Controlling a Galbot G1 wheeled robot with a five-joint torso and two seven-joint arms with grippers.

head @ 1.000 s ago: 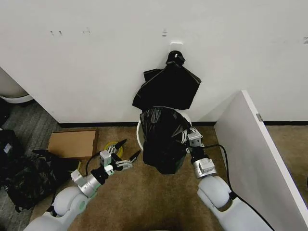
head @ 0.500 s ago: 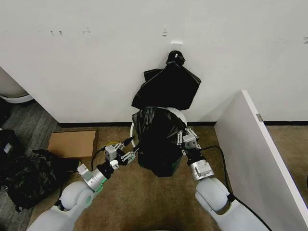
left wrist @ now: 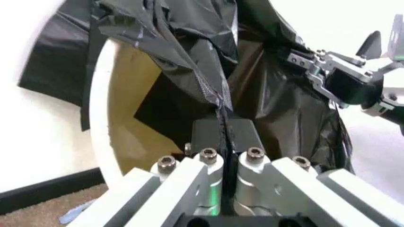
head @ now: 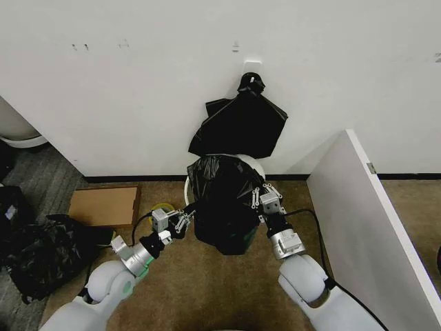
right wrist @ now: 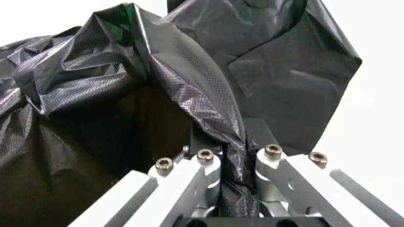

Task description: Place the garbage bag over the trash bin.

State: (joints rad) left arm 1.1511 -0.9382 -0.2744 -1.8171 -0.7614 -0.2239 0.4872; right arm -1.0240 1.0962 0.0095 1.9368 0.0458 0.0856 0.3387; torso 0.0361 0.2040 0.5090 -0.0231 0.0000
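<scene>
Now the left hand [head: 185,222] is pinching the garbage bag [head: 224,203] tight like the right hand [head: 260,201], both stretching it around the trash bin [head: 249,164], partly covering it.

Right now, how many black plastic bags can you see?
2. The garbage bag is draped on the trash bin, pinched by the left gripper and right gripper. Another black bag hangs on the wall above.
</scene>
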